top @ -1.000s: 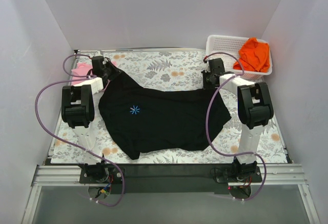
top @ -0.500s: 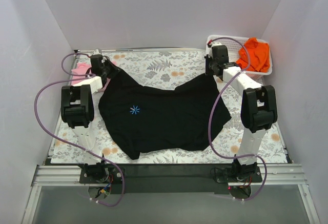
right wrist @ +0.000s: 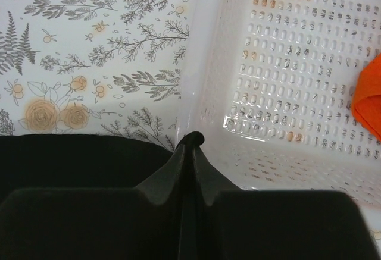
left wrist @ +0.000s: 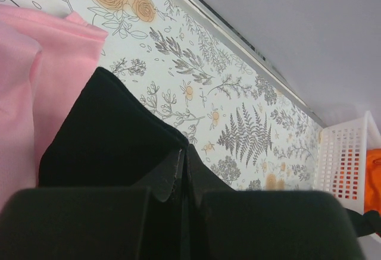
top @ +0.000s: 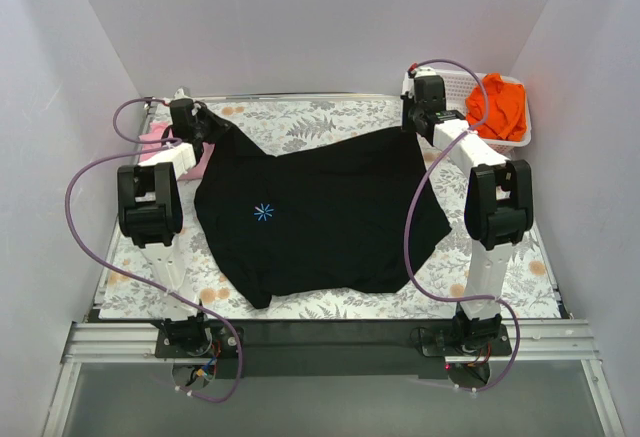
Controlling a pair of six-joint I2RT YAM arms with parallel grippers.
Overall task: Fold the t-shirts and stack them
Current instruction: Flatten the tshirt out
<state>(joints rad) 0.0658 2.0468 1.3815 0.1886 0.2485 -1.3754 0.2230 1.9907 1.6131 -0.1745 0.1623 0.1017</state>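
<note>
The black t-shirt [top: 320, 212] with a blue starburst mark lies spread on the floral table, its far edge lifted at both corners. My left gripper [top: 207, 125] is shut on its far left corner [left wrist: 119, 135], next to the pink t-shirt [top: 155, 140], which also shows in the left wrist view [left wrist: 36, 75]. My right gripper [top: 412, 122] is shut on the far right corner [right wrist: 83, 162], right at the basket's rim. The orange t-shirt [top: 497, 107] lies in the white mesh basket [top: 455, 82].
The basket [right wrist: 286, 81] stands at the back right corner, touching distance from my right gripper. White walls close in the table on three sides. The floral cloth [top: 320, 122] shows along the far edge and the near edge.
Both grippers have moved toward the far edge, pulling the black t-shirt's far edge back and flatter. The right gripper travelled farthest, up to the basket.
</note>
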